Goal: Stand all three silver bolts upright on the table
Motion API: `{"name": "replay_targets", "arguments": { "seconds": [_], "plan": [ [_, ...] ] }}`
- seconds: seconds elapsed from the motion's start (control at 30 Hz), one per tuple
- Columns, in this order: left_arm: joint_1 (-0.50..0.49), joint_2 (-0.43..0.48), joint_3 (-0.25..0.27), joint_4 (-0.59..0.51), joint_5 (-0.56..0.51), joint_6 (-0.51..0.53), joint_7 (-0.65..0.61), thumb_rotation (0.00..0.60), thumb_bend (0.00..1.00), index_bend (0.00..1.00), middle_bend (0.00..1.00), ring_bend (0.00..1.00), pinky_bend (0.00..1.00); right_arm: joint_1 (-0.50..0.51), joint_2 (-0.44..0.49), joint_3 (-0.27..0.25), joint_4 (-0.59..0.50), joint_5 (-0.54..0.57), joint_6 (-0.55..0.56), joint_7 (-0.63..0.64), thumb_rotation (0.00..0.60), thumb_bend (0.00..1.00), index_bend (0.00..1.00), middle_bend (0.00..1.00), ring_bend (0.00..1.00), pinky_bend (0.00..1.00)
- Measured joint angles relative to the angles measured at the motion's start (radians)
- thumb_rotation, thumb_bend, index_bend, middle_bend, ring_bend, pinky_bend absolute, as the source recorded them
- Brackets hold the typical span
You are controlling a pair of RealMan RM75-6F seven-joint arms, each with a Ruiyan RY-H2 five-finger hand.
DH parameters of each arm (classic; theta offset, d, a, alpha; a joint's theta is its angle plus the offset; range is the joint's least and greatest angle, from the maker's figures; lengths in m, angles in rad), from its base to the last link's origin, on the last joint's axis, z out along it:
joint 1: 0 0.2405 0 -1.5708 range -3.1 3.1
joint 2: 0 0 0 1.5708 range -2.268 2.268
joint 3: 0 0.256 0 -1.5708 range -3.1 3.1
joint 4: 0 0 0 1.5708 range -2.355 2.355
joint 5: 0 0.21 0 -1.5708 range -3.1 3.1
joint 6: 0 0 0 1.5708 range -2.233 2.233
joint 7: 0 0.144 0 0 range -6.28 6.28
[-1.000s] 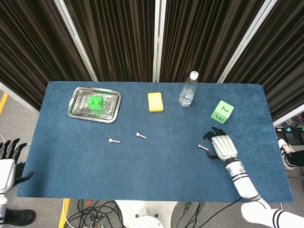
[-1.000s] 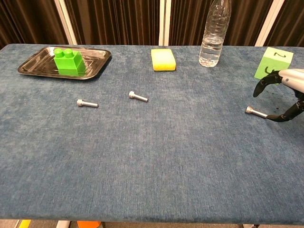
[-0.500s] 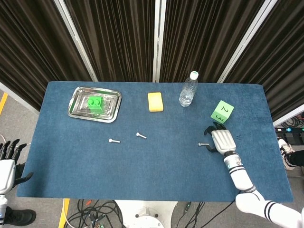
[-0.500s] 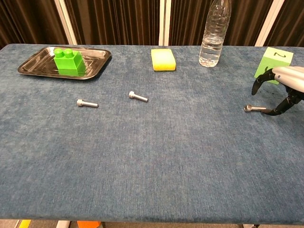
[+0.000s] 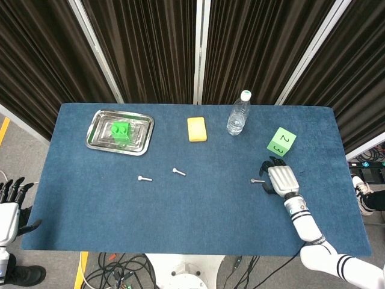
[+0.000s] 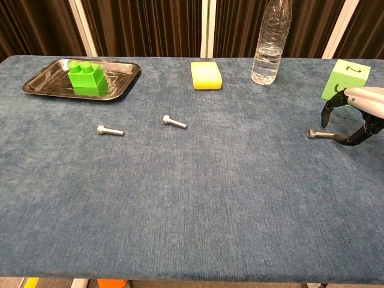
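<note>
1. Silver bolts, all lying flat on the blue table (image 6: 192, 198): left bolt (image 6: 110, 130), middle bolt (image 6: 174, 122), right bolt (image 6: 320, 134).
2. Right hand (image 6: 355, 115) arched over right bolt's shank, fingers (image 6: 329, 108) curled, not clearly gripping.
3. Left hand (image 5: 8, 208) off the near-left edge, fingers spread, holding nothing.

The right hand (image 6: 357, 114) sits low over the blue cloth-covered table (image 6: 198, 198), dark fingers (image 6: 329, 109) curled downward and apart, arched over the shaft end of a silver bolt (image 6: 319, 134) lying flat. Whether a fingertip touches it is unclear. Two more silver bolts (image 6: 110, 130) (image 6: 174, 122) lie flat well off to the hand's left.
</note>
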State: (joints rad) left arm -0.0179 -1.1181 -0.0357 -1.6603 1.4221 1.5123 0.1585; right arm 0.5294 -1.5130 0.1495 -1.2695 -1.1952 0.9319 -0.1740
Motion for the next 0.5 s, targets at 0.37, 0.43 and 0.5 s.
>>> {"name": "replay_targets", "arguments": {
  "seconds": [0.37,0.43,0.5],
  "plan": [
    [0.001,0.002,0.002,-0.001,-0.004,-0.007,-0.006,0.6,0.0,0.18,0.07,0.0,0.0,0.003,-0.027,-0.016,0.035,-0.017,0.008,0.006,0.6,0.32,0.47,0.22,0.03,0.1],
    [0.001,0.002,0.002,-0.001,-0.005,-0.009,-0.006,0.6,0.0,0.18,0.07,0.0,0.0,0.002,-0.032,-0.018,0.041,-0.019,0.01,0.01,0.6,0.32,0.47,0.22,0.03,0.1],
    [0.001,0.002,0.003,-0.001,-0.006,-0.011,-0.008,0.6,0.0,0.18,0.07,0.0,0.0,0.002,-0.036,-0.019,0.046,-0.018,0.009,0.01,0.6,0.32,0.48,0.22,0.03,0.1]
  ]
}}
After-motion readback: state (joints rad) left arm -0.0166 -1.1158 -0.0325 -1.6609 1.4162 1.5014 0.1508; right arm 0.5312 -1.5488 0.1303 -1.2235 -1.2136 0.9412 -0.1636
